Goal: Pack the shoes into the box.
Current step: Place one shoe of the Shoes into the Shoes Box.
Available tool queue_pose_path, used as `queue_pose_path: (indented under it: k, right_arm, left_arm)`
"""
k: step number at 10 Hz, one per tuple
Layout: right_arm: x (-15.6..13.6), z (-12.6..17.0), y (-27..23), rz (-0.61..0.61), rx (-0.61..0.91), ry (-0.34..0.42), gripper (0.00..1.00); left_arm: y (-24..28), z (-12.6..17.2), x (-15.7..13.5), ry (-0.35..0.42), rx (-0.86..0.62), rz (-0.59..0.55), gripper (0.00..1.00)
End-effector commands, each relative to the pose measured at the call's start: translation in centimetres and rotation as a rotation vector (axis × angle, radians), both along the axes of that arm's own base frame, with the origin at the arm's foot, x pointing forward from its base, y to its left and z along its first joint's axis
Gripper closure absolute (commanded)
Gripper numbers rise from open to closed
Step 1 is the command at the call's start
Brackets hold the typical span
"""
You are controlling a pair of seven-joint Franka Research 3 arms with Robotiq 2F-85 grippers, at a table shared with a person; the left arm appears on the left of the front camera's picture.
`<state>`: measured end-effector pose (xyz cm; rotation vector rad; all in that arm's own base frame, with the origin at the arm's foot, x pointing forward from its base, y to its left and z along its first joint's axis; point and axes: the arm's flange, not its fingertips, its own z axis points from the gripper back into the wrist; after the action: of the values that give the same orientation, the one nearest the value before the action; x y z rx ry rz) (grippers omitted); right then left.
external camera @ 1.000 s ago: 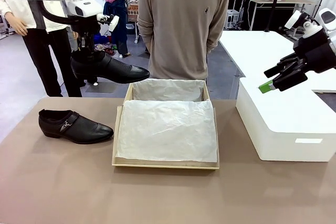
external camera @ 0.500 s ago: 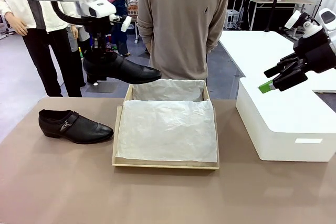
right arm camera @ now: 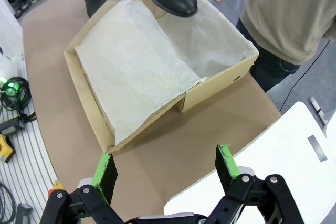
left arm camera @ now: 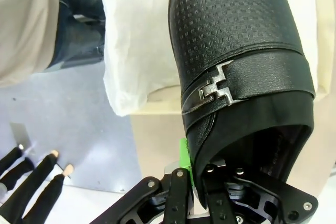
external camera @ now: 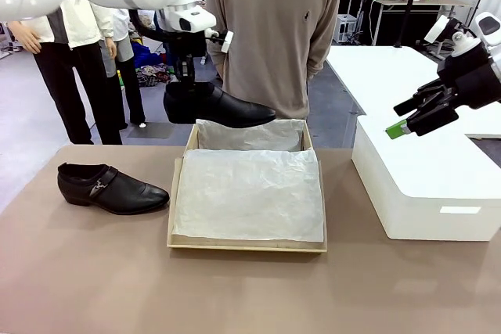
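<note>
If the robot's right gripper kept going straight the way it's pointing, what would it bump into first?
Probably the bare table, in the strip between the box and the white block. The open right gripper aims down there, though depth is hard to judge.

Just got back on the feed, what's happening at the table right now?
The left claw is shut on the heel end of one black shoe, holding it in the air over the far-left corner of the box. The other shoe lies on the table left of it. The tissue lining is bare. The right claw hangs open by the white block.
</note>
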<state>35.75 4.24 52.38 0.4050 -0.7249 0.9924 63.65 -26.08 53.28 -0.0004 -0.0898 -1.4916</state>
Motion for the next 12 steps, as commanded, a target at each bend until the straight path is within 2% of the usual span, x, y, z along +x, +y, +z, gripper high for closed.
queue_pose_path:
  k: [1,4,6,8,12]
  right_arm:
    - [0.3,-0.1,-0.1,0.025,0.023,-0.022,0.0]
    - [0.3,-0.1,-0.1,0.025,0.023,-0.022,0.0]
    - [0.3,-0.1,-0.1,0.025,0.023,-0.022,0.0]
    - [0.3,-0.1,-0.1,0.025,0.023,-0.022,0.0]
    - [0.3,-0.1,-0.1,0.025,0.023,-0.022,0.0]
  left_arm:
    - [-1.7,0.9,1.4,-0.025,0.038,0.054,1.0]
    - [-3.7,-1.0,2.0,-0.027,0.012,0.1,1.0]
    - [-4.8,-2.3,2.4,-0.012,0.014,0.093,1.0]
    - [-5.6,-3.4,3.2,-0.03,0.023,0.097,1.0]
    - [-6.8,-6.2,3.2,-0.062,0.02,-0.001,1.0]
